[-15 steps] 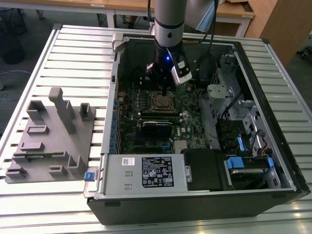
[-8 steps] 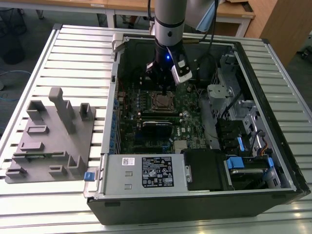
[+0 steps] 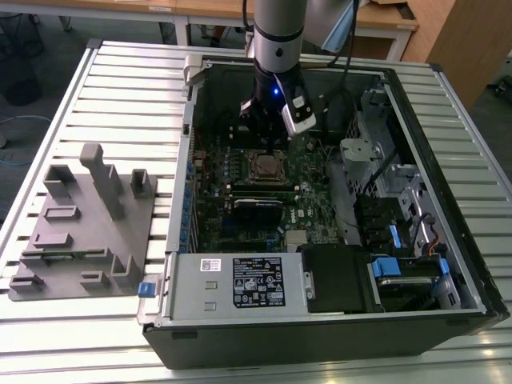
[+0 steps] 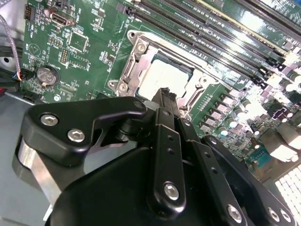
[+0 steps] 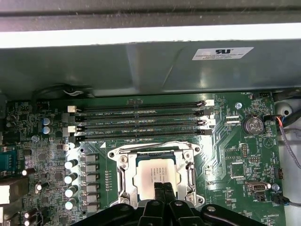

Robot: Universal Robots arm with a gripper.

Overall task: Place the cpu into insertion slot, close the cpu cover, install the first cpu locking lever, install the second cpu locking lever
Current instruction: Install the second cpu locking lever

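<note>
Gripper [image 5: 163,188] poised over the insertion slot [image 5: 155,176], fingers pressed together, gripping nothing visible. Inside the open computer case [image 3: 320,320], on the green motherboard [image 5: 235,155]: 1 cpu [image 5: 153,172] seated in the slot, cpu cover [image 5: 123,173] apparently down around it; levers' state unclear. 4 memory slots [image 5: 141,120] beside.

cpu [image 5: 156,172] in insertion slot [image 5: 123,165]

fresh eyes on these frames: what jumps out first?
The open computer case on the slatted table, with the arm reaching into it. The gripper hangs right over the silvery cpu, which lies in the insertion slot under the framed cpu cover. A grey fixture block sits at the exterior view's left.
</note>
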